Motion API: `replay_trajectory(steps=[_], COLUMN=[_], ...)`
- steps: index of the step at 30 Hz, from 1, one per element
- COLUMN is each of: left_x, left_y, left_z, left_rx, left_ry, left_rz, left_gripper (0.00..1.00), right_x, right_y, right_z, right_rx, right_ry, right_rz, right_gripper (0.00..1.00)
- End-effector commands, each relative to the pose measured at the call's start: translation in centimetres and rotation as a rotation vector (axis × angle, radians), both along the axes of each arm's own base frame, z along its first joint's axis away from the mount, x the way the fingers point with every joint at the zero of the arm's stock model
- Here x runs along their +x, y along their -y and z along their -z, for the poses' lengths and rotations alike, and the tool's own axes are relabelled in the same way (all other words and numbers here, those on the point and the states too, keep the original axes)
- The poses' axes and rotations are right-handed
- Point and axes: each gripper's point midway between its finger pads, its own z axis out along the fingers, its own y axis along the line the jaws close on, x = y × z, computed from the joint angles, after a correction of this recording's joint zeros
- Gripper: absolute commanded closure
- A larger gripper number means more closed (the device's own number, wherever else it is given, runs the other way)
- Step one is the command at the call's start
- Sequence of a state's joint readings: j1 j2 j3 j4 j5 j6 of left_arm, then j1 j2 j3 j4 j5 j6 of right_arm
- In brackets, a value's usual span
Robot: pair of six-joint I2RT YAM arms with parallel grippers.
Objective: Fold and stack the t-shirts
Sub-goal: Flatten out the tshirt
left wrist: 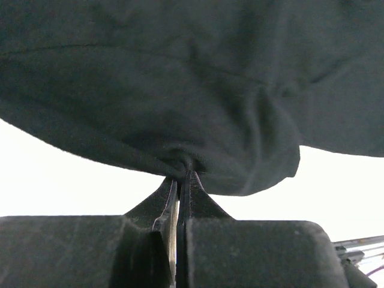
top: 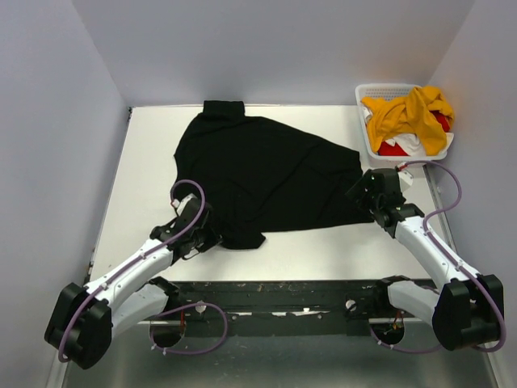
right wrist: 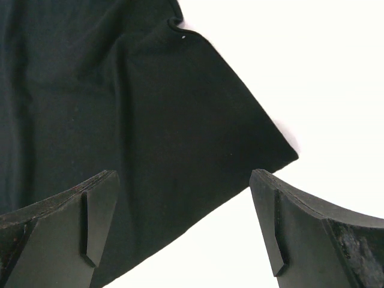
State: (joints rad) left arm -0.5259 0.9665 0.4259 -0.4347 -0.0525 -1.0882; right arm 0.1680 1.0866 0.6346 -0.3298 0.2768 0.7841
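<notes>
The large black t-shirt lies spread on the white table, a sleeve at the far edge. My left gripper is shut on the shirt's near-left edge; in the left wrist view the pinched cloth bunches at my closed gripper. My right gripper is open at the shirt's right corner; in the right wrist view the black corner lies between and beyond my gripper, nothing held. Mustard-yellow, red and white shirts sit heaped in the basket.
A white slatted plastic basket stands at the table's far right corner. Grey walls enclose the table on the left, back and right. A dark rail with cables runs along the near edge.
</notes>
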Motion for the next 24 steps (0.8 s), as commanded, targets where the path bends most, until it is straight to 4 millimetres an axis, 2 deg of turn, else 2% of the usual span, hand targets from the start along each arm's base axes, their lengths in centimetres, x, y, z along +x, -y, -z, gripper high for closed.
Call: replay_trajectory(steps=[1, 4, 8, 12, 15, 18, 21, 24], left_x=[1.5, 1.9, 2.6, 3.7, 5.6, 7.0, 8.3, 9.1], left_y=[1.4, 1.4, 0.8, 1.5, 2.2, 2.5, 4.0, 4.5], left_z=[-4.3, -6.5, -8.0, -8.3, -8.5, -7.6, -7.6, -7.5], left_rx=[-0.049, -0.041, 0.02, 0.011, 0.016, 0.058, 0.038, 0.033], left_ry=[0.111, 0.151, 0.152, 0.138, 0.146, 0.079, 0.059, 0.07], left_rz=[0.07, 0.09, 0.093, 0.127, 0.146, 0.158, 0.205, 0.223], left_gripper=[1.0, 1.0, 1.0, 1.0, 1.0, 1.0, 1.0, 1.0], right_x=[-1.1, -1.7, -2.4, -3.1, -3.4, -3.5, -3.5, -3.5], right_y=[1.7, 2.0, 2.4, 2.8, 2.9, 2.8, 2.9, 2.9], right_z=[0.9, 1.0, 1.4, 1.8, 2.1, 2.4, 2.3, 2.2], right_rx=[-0.078, -0.097, -0.12, -0.137, -0.144, -0.145, -0.149, -0.147], right_ry=[-0.044, -0.067, -0.1, -0.135, -0.15, -0.171, -0.172, -0.171], right_rz=[0.04, 0.038, 0.044, 0.053, 0.048, 0.042, 0.043, 0.051], right_gripper=[0.0, 0.0, 0.0, 0.0, 0.0, 0.0, 0.0, 0.0])
